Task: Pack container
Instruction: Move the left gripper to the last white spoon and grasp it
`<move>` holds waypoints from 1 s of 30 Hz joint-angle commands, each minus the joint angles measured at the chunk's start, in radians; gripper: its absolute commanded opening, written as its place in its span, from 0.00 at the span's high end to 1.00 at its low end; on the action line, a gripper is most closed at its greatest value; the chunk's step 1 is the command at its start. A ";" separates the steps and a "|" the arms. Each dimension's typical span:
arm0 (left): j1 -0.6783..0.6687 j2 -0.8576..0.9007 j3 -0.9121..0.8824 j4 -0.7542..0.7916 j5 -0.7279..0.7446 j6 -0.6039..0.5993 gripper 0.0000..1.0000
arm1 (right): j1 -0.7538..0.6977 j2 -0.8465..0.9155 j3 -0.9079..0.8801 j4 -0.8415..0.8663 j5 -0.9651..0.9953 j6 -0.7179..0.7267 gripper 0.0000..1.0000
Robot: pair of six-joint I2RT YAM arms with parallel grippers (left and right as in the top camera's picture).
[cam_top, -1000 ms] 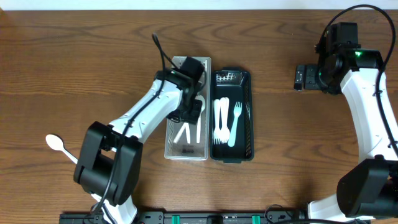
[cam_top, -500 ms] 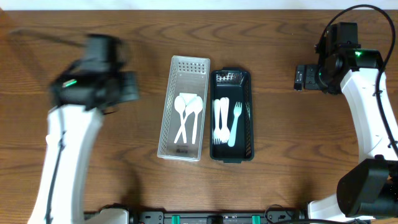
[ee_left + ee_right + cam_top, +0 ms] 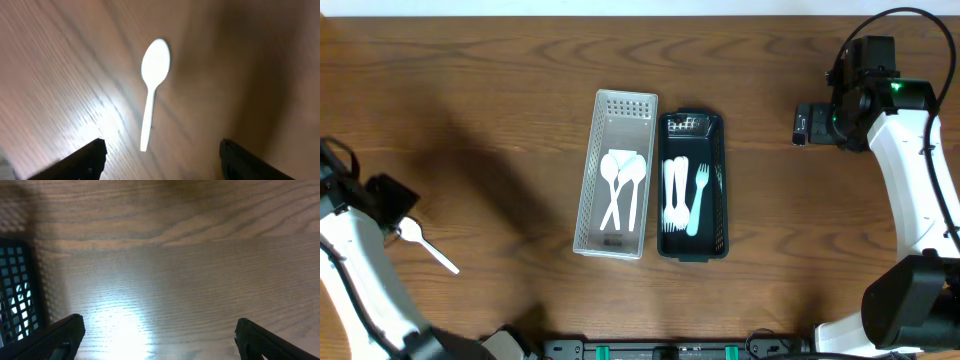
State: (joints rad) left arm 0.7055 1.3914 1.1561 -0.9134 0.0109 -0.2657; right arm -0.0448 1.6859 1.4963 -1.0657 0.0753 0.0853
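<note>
A white mesh bin in the table's middle holds white spoons. Beside it on the right, a dark mesh bin holds white forks. One loose white spoon lies on the table at the far left; it also shows in the left wrist view. My left gripper is open and empty, just above that spoon. My right gripper is open and empty over bare wood at the far right.
The dark bin's corner shows at the left edge of the right wrist view. The brown wooden table stretches all around the bins.
My left arm has swung from over the white bin, leaving a spoon in it, to the far left edge above the loose spoon. The right arm has not moved.
</note>
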 commanded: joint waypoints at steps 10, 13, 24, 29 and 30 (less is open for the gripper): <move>0.081 0.283 -0.158 0.194 0.084 0.047 0.19 | -0.001 -0.001 0.001 -0.014 -0.005 -0.016 0.01; 0.081 0.341 -0.158 0.217 0.084 0.048 0.19 | -0.001 -0.001 0.001 -0.019 -0.004 -0.016 0.01; 0.080 0.418 -0.158 0.246 0.084 0.070 0.20 | -0.001 -0.001 0.001 -0.011 -0.004 -0.016 0.01; 0.080 0.418 -0.158 0.246 0.084 0.070 0.23 | -0.001 -0.001 0.001 -0.012 -0.004 -0.016 0.01; 0.080 0.418 -0.158 0.245 0.084 0.070 0.29 | -0.001 -0.001 0.001 -0.012 -0.004 -0.016 0.01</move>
State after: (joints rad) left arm 0.7818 1.7832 0.9951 -0.6708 0.0895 -0.2115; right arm -0.0448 1.6859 1.4963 -1.0794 0.0750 0.0853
